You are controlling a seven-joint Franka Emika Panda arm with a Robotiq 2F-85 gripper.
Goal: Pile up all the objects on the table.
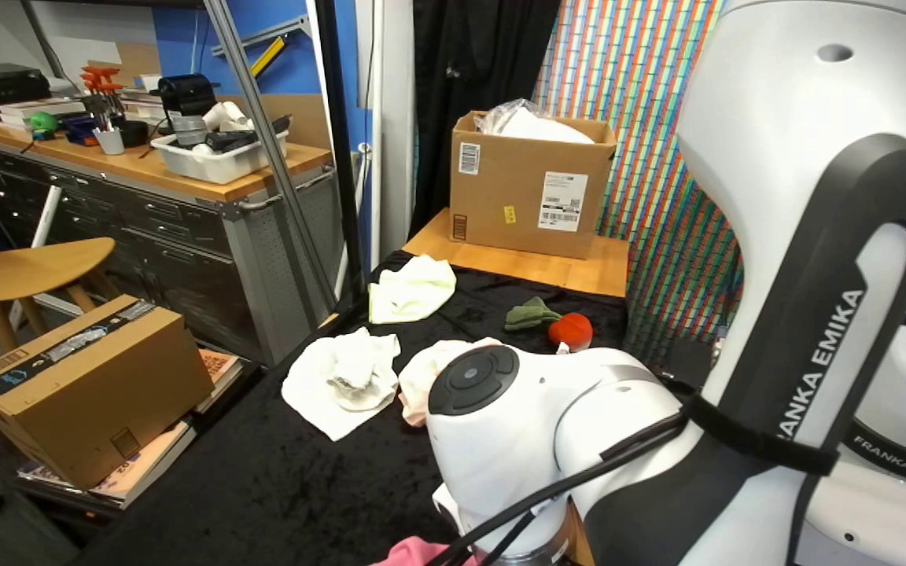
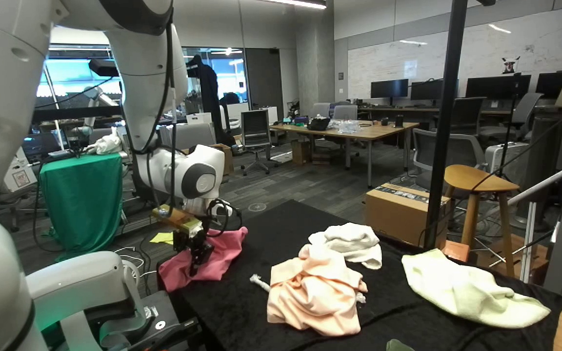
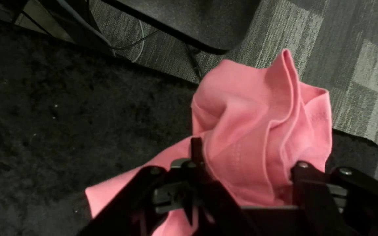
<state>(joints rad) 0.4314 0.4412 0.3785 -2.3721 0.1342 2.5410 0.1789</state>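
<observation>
We've got the pincer [image 3: 247, 155] half open across the pink cloth [image 3: 241, 105], right of centre in the wrist view at the edge of the desk [image 3: 61, 131], and this should lift light, soft and floppy, so let's nip the bunched folds [image 3: 267, 150] mid-gap.

The claw [image 3: 248, 162] has its fingers [image 3: 310, 186] apart, a crumpled pink cloth [image 3: 251, 127] showing between them and beyond their tips. Black worktop [image 3: 77, 114] spreads beside the claw; farther ahead lie a dark panel [image 3: 202, 19], cables [image 3: 80, 19] and carpet [image 3: 340, 72].
</observation>
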